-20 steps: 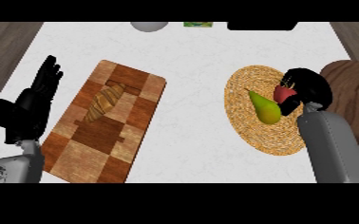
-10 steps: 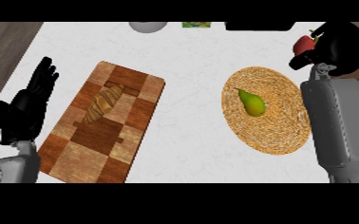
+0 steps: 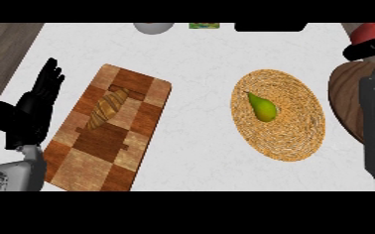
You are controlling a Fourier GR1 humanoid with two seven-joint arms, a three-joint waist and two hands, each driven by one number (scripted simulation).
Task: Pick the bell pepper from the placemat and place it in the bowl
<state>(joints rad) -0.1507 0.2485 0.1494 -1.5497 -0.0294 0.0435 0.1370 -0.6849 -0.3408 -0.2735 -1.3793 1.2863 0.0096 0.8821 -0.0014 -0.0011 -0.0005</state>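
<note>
Right hand (image 3: 359, 52), clasping bell pepper (image 3: 365, 32) (near bowl (image 3: 344, 95))

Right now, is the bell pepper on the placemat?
Off: the placemat bears only the pear; the right hand holds the bell pepper.

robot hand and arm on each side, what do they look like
The left robot hand is black, with slim fingers and a thumb; the left forearm behind it is a smooth light grey tube. Of the right robot hand only a black sliver shows at the right edge, with the right forearm a dark grey strip below it. No cables show.
</note>
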